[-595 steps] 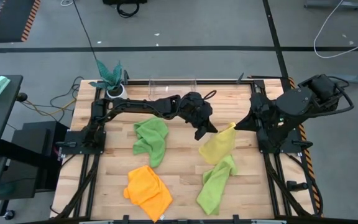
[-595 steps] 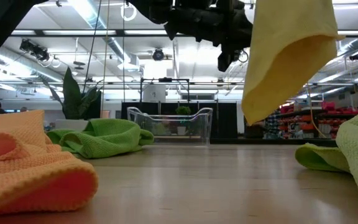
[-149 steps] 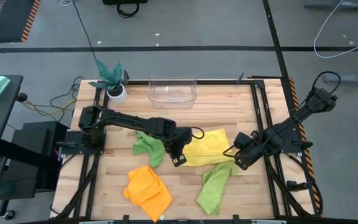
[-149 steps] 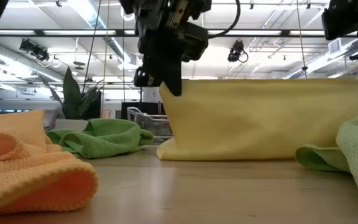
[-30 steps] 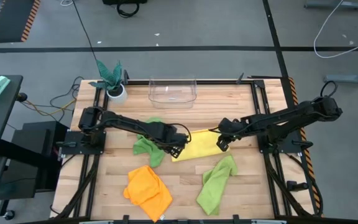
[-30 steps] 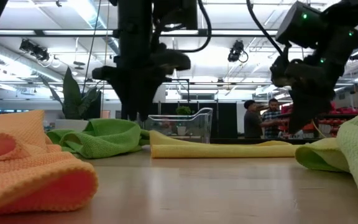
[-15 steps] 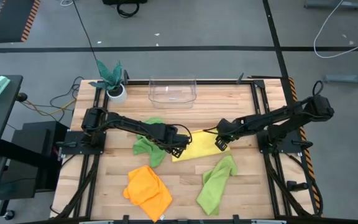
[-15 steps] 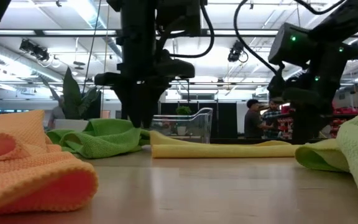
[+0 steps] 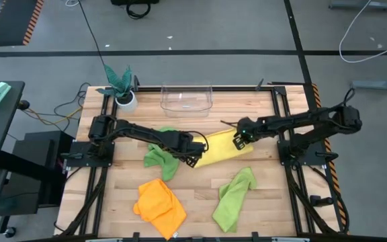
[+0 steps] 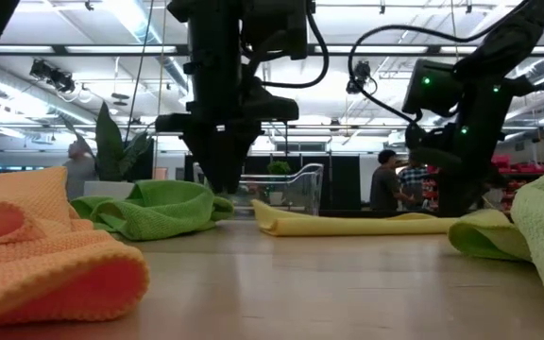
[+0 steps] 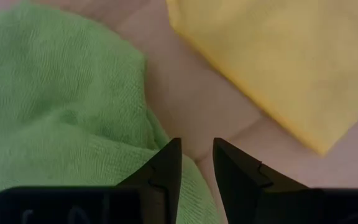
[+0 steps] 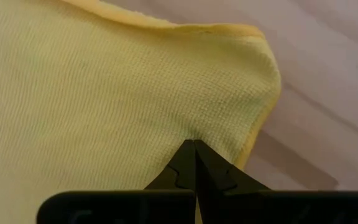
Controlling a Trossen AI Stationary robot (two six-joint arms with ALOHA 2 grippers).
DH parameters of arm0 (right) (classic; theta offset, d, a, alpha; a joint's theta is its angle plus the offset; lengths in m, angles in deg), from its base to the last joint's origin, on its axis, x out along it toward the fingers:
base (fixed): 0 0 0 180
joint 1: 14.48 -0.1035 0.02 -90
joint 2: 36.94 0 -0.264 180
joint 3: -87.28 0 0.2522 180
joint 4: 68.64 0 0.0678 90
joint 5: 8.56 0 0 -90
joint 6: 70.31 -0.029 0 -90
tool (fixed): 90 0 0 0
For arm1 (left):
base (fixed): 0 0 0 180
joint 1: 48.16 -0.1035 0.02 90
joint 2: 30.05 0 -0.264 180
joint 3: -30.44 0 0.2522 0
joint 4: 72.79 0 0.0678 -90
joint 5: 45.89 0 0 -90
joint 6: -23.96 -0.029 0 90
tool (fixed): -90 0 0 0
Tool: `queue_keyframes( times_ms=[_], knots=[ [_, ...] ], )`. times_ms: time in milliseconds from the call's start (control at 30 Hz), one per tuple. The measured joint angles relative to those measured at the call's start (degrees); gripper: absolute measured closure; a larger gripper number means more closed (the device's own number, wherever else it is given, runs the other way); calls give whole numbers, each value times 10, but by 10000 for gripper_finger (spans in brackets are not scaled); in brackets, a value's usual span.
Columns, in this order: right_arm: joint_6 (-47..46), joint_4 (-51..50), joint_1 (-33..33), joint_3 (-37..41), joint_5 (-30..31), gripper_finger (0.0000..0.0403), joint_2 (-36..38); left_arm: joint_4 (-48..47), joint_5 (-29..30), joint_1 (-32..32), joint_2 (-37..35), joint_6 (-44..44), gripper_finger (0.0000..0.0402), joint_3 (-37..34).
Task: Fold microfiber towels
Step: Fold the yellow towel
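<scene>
A yellow towel [image 9: 222, 150], folded into a long strip, lies slantwise on the table's middle. My right gripper [image 12: 194, 144] is shut, its tips on that strip's right end [image 9: 238, 140]. My left gripper [image 11: 196, 160] points down, open by a small gap with nothing in it. It stands over bare wood between the strip's left end and a crumpled green towel [image 9: 158, 154]. A second green towel [image 9: 234, 198] and an orange towel [image 9: 160, 205] lie bunched near the front edge. My right gripper presses its shut fingertips down on the yellow towel's top layer near the right-hand corner [image 12: 229, 124], coming steeply from above. The towel lies flat on the table under the tips. Whether any cloth is caught between the fingers, I cannot tell.
A clear plastic tray [image 9: 187, 99] stands at the far edge, and a teal plant in a white pot [image 9: 121, 86] at the far left corner. People stand in the room behind the table [image 10: 395, 184]. Bare wood shows between the front towels.
My right gripper has moved toward the table's far edge with its shut tips on the yellow towel. The towel's right end has slid along with it toward the far edge, so the strip now slants more steeply; the left end has shifted only slightly.
</scene>
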Motion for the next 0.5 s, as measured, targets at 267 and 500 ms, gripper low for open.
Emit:
queue_keyframes(
  times_ms=[267,500],
  knots=[
    [-25,-24,15,-6,-4,399,1,35,19,-15,0,-32,316,0],
    [-34,-65,14,-35,-12,395,32,117,19,-31,0,-65,324,0]
  ],
)
